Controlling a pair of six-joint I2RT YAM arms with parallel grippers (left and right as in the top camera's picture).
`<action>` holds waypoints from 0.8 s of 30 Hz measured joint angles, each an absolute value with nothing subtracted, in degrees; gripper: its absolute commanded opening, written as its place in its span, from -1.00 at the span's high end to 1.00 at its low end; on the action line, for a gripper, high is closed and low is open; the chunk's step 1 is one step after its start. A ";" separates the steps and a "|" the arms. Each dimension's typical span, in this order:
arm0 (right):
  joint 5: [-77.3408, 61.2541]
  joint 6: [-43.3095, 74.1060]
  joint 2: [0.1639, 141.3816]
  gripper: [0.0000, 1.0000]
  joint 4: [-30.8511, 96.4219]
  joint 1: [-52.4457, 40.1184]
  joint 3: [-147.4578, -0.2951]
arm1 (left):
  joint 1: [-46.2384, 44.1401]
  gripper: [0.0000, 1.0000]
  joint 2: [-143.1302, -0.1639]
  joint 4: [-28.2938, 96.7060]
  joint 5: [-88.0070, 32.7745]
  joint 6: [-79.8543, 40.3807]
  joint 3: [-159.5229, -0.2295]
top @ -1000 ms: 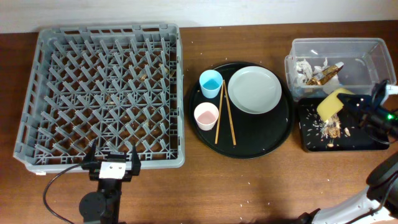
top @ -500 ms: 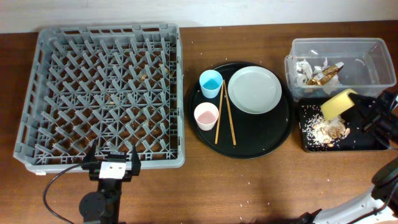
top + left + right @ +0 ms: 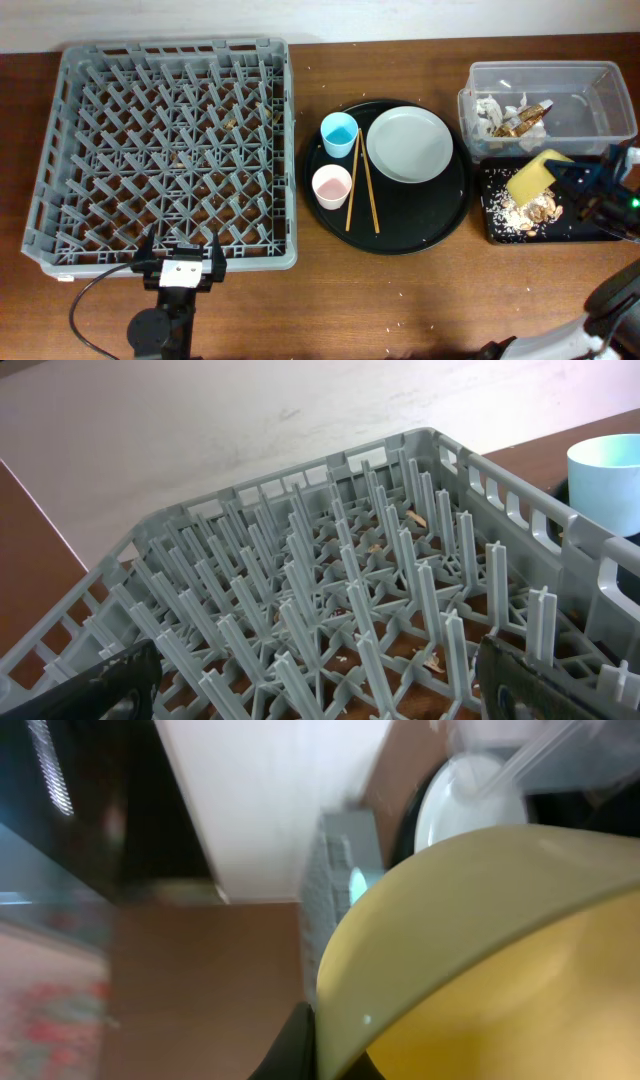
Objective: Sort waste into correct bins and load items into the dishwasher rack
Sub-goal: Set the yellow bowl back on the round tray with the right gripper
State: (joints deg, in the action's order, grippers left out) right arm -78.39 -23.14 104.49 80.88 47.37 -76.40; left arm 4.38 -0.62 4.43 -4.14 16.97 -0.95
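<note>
**Overhead and wrist views.** We take the large round black tray (image 3: pixel 400 238) as our reference.

- **On the tray.** The pale grey plate (image 3: pixel 409 144) lies at its back right, the light blue cup (image 3: pixel 339 133) at its back left and the pinkish-white cup (image 3: pixel 331 185) at its front left. The two chopsticks (image 3: pixel 361 180) lie side by side between the cups and the plate.
- **Left of the tray.** Just beside it stands the dishwasher rack (image 3: pixel 165 150), with a few brown crumbs among its pegs. The left gripper (image 3: pixel 181 258) sits at the rack's near edge. Its jaws are spread wide with nothing between them.
- **Right of the tray.** The clear tub (image 3: pixel 600 100) stands toward the back. The crumpled tissue (image 3: pixel 490 110) and the foil wrapper (image 3: pixel 525 118) lie in the end of the tub nearer the tray. The shallow black tray (image 3: pixel 590 228) sits just in front of the tub, and the food scraps (image 3: pixel 525 208) are heaped in the half of it nearer the round tray.
- **Right gripper.** The right gripper (image 3: pixel 562 176) has its jaws closed on the small yellow bowl (image 3: pixel 530 178), held tilted above those scraps. The bowl hides part of the shallow tray's back edge. In the right wrist view it fills the lower right of the frame and masks all but one dark fingertip.
- **Table.** The wooden table (image 3: pixel 420 300) in front of the tray is bare.
</note>
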 measured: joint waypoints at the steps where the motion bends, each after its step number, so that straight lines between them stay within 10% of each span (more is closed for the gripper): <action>1: -76.58 -23.22 102.43 0.92 81.12 45.34 -76.97 | 4.38 -1.00 -0.62 4.43 -4.14 16.97 -0.95; 13: -9.43 14.92 97.06 0.92 66.28 -16.01 -84.55 | 4.36 -1.00 -0.62 4.43 -4.14 16.97 -0.95; 19: 0.97 21.98 110.69 0.92 65.91 -21.06 -84.60 | 4.36 -1.00 -0.62 4.43 -4.14 16.97 -0.95; 22: 1.39 22.61 113.19 0.19 65.93 -21.06 -84.60 | 4.36 -1.00 -0.62 4.43 -4.14 16.95 -0.95; 24: 1.52 22.83 113.32 0.13 65.91 -21.06 -84.60 | 4.38 -1.00 -0.62 4.43 -4.14 16.97 -0.95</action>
State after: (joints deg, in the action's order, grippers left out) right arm 1.52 22.83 113.32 65.91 -21.06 -84.60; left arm 4.38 -0.62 4.43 -4.14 16.97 -0.95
